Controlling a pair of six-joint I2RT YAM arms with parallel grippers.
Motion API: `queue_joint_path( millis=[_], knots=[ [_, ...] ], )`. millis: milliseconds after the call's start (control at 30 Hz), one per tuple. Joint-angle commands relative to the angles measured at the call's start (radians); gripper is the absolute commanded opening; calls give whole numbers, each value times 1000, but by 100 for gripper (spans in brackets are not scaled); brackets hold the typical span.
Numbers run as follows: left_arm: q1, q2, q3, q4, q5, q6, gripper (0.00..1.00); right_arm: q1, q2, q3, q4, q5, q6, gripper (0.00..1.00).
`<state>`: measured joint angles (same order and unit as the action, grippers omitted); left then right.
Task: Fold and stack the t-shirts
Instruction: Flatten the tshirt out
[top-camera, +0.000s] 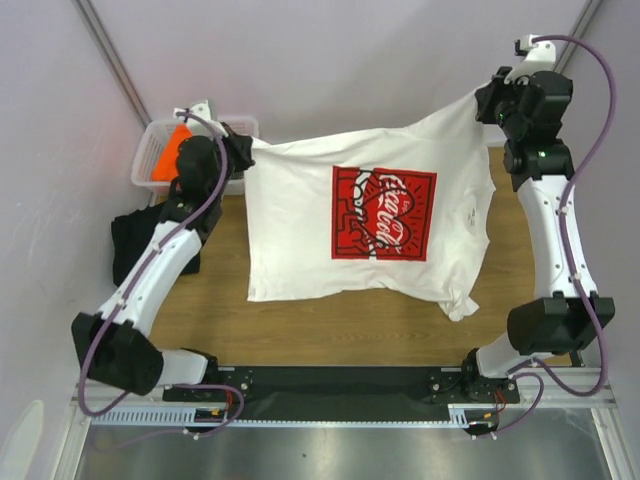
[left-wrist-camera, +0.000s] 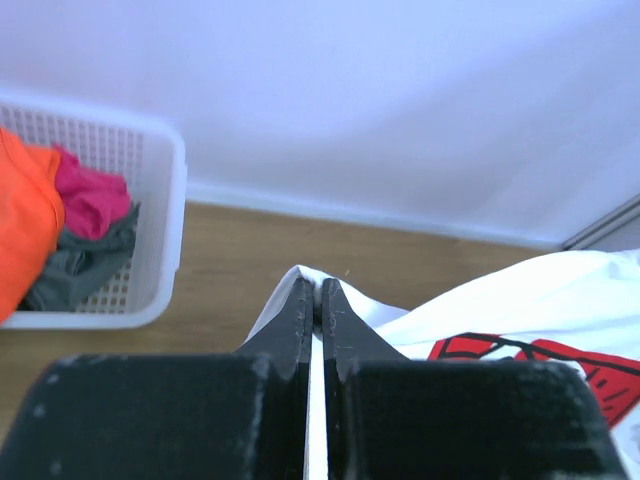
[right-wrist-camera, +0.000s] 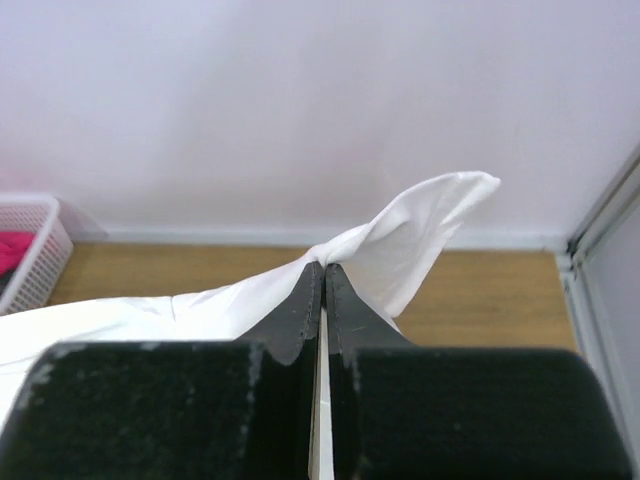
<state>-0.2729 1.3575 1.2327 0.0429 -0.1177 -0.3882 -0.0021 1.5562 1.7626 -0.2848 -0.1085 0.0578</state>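
White tee (top-camera: 290, 230) tight in both tools (left-wrist-camera: 316, 292) (right-wrist-camera: 320, 272)

Left gripper (left-wrist-camera: 313, 300) pinching white t-shirt (left-wrist-camera: 520, 300) edge; basket (left-wrist-camera: 160, 200) holding orange, pink, grey tees.

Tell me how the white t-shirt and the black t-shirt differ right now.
The white t-shirt is spread wide, held by shut jaws at two corners; the black t-shirt lies bunched at the left edge of the table, ungripped. The white one carries a red chest graphic; the black one looks plain. Both are soft cloth, neither folded yet.
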Motion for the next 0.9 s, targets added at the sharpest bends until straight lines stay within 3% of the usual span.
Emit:
queue_joint_path(
  millis=[0, 633, 867],
  knots=[
    [-9, -115, 37, 34, 23, 48, 0, -1, -120, 78, 19, -26, -32, 0],
    [-58, -578, 27, -133, 19, 54, 0, 96, -511, 179, -102, 23, -147, 0],
    [-60, -693, 177, -285, 29, 91, 0, 71, -607, 271, -203, -38, -154, 0]
  ],
)
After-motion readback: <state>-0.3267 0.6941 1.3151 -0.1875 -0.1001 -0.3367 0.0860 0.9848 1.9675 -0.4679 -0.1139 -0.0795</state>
